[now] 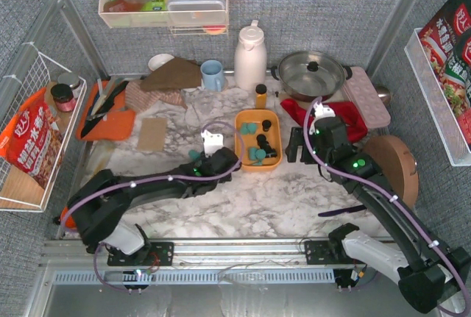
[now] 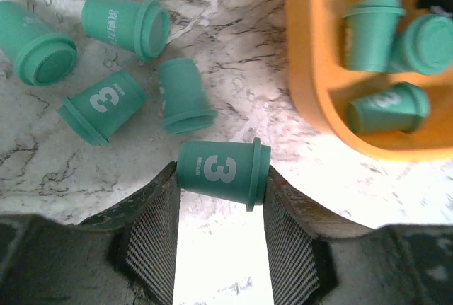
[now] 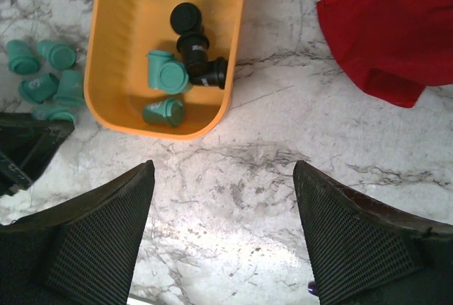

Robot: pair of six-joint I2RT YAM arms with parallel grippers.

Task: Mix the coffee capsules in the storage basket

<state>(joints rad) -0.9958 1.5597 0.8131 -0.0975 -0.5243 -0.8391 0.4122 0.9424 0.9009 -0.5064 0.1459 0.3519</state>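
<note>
The orange storage basket point(image 1: 241, 154) sits mid-table and holds several teal and black coffee capsules point(image 3: 167, 73). Several teal capsules point(image 2: 106, 103) lie loose on the marble left of the basket point(image 2: 304, 71). My left gripper point(image 2: 221, 177) is shut on a teal capsule point(image 2: 223, 170) marked "3", gripped on its side just left of the basket; it is hidden in the top view point(image 1: 234, 161). My right gripper point(image 3: 223, 170) is open and empty over bare marble, just right of the basket point(image 3: 113, 50), seen in the top view point(image 1: 296, 148).
A red cloth point(image 1: 346, 115) lies right of the basket. Behind it stand a yellow bottle point(image 1: 260, 95), a white thermos point(image 1: 250, 56), a blue mug point(image 1: 213, 75) and a lidded pot point(image 1: 309, 73). A pink egg tray point(image 1: 366, 96) and a round wooden board point(image 1: 394, 166) lie right.
</note>
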